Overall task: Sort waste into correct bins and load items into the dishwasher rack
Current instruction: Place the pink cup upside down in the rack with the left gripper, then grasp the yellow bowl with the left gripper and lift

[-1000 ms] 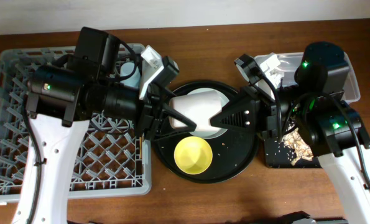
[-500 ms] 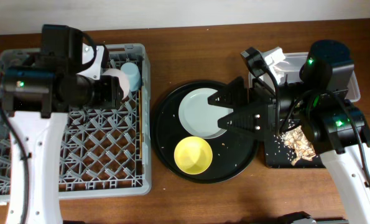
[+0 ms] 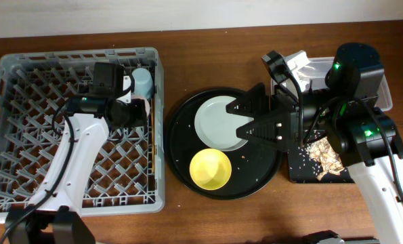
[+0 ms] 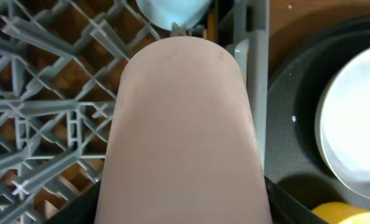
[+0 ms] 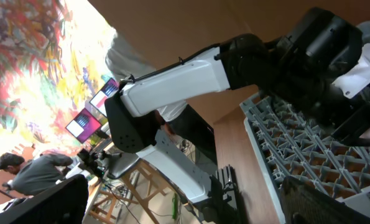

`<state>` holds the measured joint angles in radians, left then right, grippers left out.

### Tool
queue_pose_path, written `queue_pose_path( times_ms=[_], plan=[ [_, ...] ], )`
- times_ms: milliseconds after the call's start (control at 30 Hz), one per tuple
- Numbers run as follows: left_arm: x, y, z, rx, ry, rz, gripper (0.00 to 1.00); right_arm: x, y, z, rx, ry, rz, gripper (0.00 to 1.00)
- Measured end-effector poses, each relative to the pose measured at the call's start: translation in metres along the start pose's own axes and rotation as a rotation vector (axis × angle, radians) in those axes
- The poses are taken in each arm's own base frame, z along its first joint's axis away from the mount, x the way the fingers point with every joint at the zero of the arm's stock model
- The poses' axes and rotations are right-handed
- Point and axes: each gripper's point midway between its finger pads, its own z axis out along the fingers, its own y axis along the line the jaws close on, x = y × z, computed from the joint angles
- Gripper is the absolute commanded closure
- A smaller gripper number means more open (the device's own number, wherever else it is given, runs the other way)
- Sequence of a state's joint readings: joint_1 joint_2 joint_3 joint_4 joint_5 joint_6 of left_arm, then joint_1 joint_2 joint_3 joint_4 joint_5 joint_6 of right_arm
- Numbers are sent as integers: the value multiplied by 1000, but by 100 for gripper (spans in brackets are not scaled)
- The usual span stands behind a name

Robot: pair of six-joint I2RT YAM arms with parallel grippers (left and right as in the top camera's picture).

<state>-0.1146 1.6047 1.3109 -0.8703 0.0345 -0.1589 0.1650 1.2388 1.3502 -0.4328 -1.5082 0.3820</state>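
My left gripper is shut on the pink cup low over the right side of the dishwasher rack. In the left wrist view the pink cup fills the middle, upside down above the rack's pegs. The light-blue cup stands in the rack just beyond it. My right gripper hangs open and holds nothing, over the grey-green plate. The yellow bowl sits in front of the plate. Brown food scraps lie in the black rectangular tray.
The plate and bowl rest on a large round black tray scattered with crumbs. A clear tub with white tissue stands at the back right. The right wrist view looks sideways at the left arm and the rack.
My left arm has carried the pink cup from above the round tray leftwards and down over the rack. My right gripper has opened.
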Motion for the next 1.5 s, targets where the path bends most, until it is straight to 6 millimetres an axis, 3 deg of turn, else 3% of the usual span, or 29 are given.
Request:
queue_pose_path(
  times_ms=[67, 133, 200, 400, 467, 533, 567, 600, 667, 733, 833, 900, 933, 967, 1033, 1167, 1200, 1300, 1367, 1500],
  plan=[
    [-1, 3, 0, -16, -6, 0, 45, 0, 0, 0, 0, 0, 0, 1],
    [-1, 4, 0, -21, -7, -3, 28, 0, 0, 0, 0, 0, 0, 1],
    [-1, 4, 1, -24, -6, -11, 1, 0, 0, 0, 0, 0, 0, 1],
    [-1, 4, -4, -26, 5, -19, 1, 0, 0, 0, 0, 0, 0, 1],
    [-12, -3, -42, 5, -44, -24, 1, 0, -1, 0, 0, 0, 1, 1],
    [10, -23, -92, 134, -53, -19, 37, 0, -2, 0, 0, 0, 3, 1],
    [23, -34, -120, 208, -65, -15, 51, 0, -2, 0, 0, 0, 3, 1],
    [35, -43, -139, 257, -63, -7, 51, 0, -2, 0, 0, 0, 3, 1],
    [62, -65, -145, 315, 19, 45, 49, 0, -2, 0, 0, 0, 3, 1],
    [76, -85, -136, 348, 60, 110, 50, 0, -2, 0, 0, 0, 3, 1],
    [103, -128, -98, 414, 98, 223, 55, 0, -2, 0, 0, 0, 5, 1],
    [121, -168, -77, 492, 69, 329, 57, 0, -2, 0, 0, 0, 4, 1],
    [133, -178, -69, 510, 85, 354, 57, 0, -2, 0, 0, 0, 3, 1],
    [138, -206, -59, 572, 25, 401, 57, 0, -2, 0, 0, 0, 5, 1],
    [173, -232, -36, 568, 54, 475, 57, 0, -2, 0, 0, 0, 5, 1],
    [207, -257, 16, 458, 93, 540, 57, 0, -2, 0, 0, 0, 6, 1],
    [210, -252, 29, 410, 101, 546, 57, 0, -2, 0, 0, 0, 5, 1],
    [203, -244, 37, 344, 68, 541, 58, 0, -2, 0, 0, 0, 6, 1],
    [201, -243, 38, 332, 59, 540, 69, 0, -2, 0, 0, 0, 6, 1],
    [205, -235, 44, 295, 82, 538, 73, 0, -2, 0, 0, 0, 5, 1]
  ],
)
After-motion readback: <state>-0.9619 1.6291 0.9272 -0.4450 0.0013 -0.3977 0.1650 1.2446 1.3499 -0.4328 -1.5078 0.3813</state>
